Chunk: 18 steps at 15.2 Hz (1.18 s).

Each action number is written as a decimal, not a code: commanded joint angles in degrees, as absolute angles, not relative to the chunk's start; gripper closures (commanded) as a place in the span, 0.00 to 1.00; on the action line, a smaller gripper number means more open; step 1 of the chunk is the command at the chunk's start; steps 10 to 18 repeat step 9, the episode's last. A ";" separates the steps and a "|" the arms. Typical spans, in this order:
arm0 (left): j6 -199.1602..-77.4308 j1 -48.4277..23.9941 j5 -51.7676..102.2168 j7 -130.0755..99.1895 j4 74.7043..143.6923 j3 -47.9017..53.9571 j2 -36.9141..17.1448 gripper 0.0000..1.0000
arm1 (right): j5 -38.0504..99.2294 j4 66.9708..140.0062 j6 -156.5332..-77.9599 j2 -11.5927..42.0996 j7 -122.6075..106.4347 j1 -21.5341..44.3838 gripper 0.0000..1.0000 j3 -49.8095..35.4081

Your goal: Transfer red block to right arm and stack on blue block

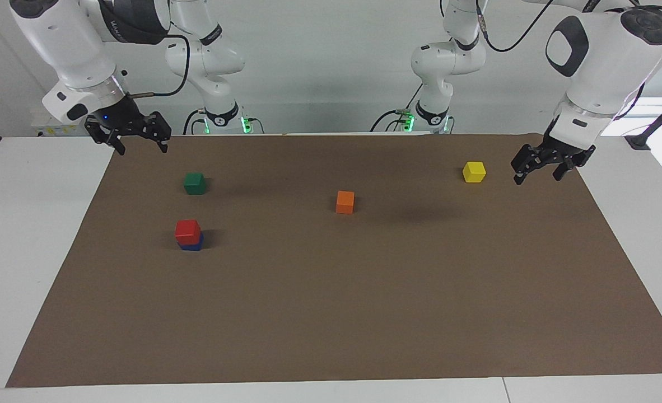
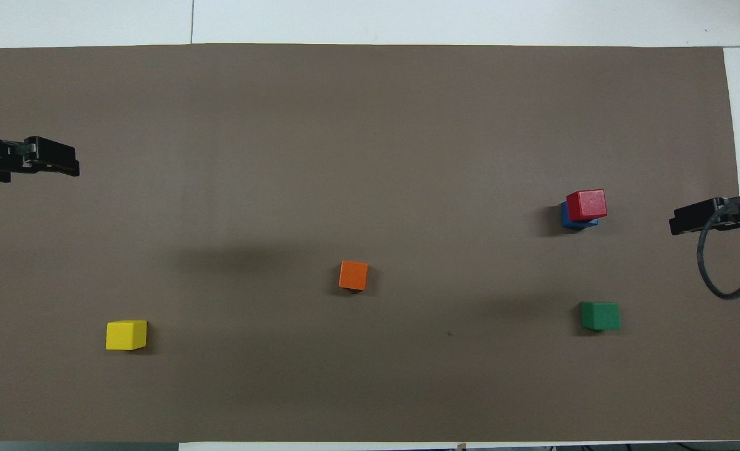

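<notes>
A: Red block (image 1: 187,229)?
B: Bright cube, sitting slightly askew on the blue block (image 1: 192,244), apparently touching, toward the right arm's end.
A: Grippers?
B: Right gripper (image 1: 138,142) and left gripper (image 1: 538,169) both hanging spread, empty.

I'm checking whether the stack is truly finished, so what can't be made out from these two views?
- Blue block: facing view shows only a sliver; the red block on it covers the rest, so exact alignment is unclear.
- Overhead view: both arms are cut off by the edges; only the left gripper and right gripper tips show.
</notes>
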<state>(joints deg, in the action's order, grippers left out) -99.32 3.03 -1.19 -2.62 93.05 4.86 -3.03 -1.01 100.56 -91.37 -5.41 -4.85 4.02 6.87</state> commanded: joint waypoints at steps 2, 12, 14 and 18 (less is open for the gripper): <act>-99.32 2.55 -0.70 -1.93 94.39 4.13 -1.76 0.00 | -1.41 101.16 -93.51 -5.63 -5.28 3.60 0.00 6.94; -99.32 2.55 -0.70 -1.93 94.39 4.13 -1.67 0.00 | -1.85 101.16 -93.78 -5.63 -5.36 3.60 0.00 6.94; -99.32 2.55 -0.70 -1.93 94.39 4.13 -1.67 0.00 | -1.85 101.16 -93.78 -5.63 -5.36 3.60 0.00 6.94; -99.32 2.55 -0.70 -1.93 94.39 4.13 -1.67 0.00 | -1.85 101.16 -93.78 -5.63 -5.36 3.60 0.00 6.94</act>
